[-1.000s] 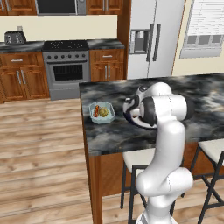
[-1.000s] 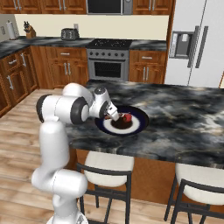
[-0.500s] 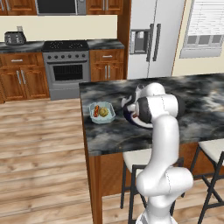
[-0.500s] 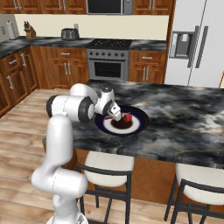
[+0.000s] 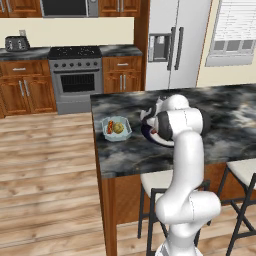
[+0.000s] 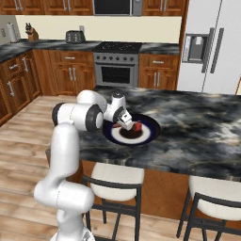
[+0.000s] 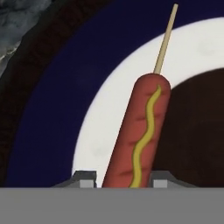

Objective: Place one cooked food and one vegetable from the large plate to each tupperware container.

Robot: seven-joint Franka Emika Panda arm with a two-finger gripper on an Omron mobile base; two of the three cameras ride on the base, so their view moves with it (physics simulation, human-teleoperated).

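The large plate (image 6: 151, 130) with its navy rim (image 7: 52, 100) lies on the dark marble island. On it lies a red sausage on a stick (image 7: 140, 131) with a yellow mustard line, the stick pointing away from the hand. My gripper (image 7: 123, 180) is low over the plate (image 5: 146, 134), its two fingertips open on either side of the sausage's near end. From the right base view the gripper (image 6: 127, 124) sits at the plate's left part, beside a small red food (image 6: 138, 126). One tupperware container (image 5: 125, 135) stands left of the plate and holds an orange-red piece and a yellowish round one.
Bar stools (image 6: 116, 178) (image 6: 215, 194) stand along the island's near side. The island edge (image 5: 100, 165) drops to a wooden floor on the left. A stove (image 5: 76, 77) and a fridge (image 5: 172, 45) line the far wall.
The hand has barely moved, low over the plate, and its fingers are open on either side of the sausage. The plate and the container have not moved.
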